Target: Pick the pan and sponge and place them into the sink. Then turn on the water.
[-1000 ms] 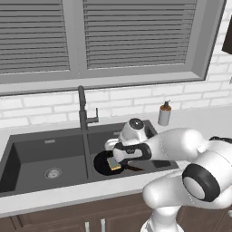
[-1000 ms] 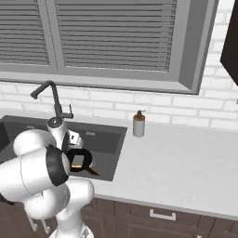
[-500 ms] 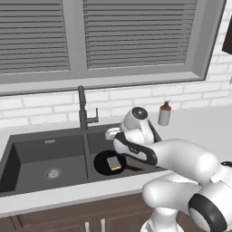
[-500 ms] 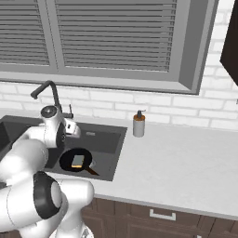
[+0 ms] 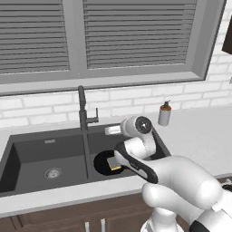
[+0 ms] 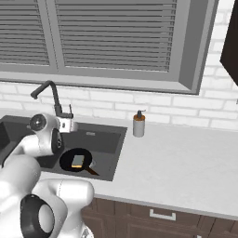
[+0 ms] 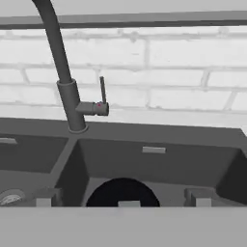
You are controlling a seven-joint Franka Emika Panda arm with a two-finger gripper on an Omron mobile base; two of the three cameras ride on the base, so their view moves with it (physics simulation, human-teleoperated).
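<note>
With the pan (image 6: 76,161) lying in the right basin of the sink (image 5: 27,156) and the sponge (image 6: 77,161) resting on the pan's floor, we judge the placing done and the step in hand to be the water. The faucet (image 7: 67,91) stands on the back rim of the sink, at the divider between the two basins, and its thin lever (image 7: 102,92) sticks up from a short side stub on the basin side that holds the pan. Our gripper (image 7: 120,198) hangs above that basin, in front of the faucet and pointing toward it, with its jaws spread wide and nothing between them. The pan's handle (image 6: 91,170) points away from the faucet toward the right side of the sink, so it should not get in our way. To do this well, we would bring the hand up and toward the faucet until the lever sits level with our fingertips, then press one finger against its side rather than try to pinch so thin a rod. We should approach from the side opposite the direction it must swing, which we cannot tell from here, and keep clear of the spout's neck. The soap bottle (image 5: 164,113) on the counter stands well beyond the sink's right edge, out of our path.
</note>
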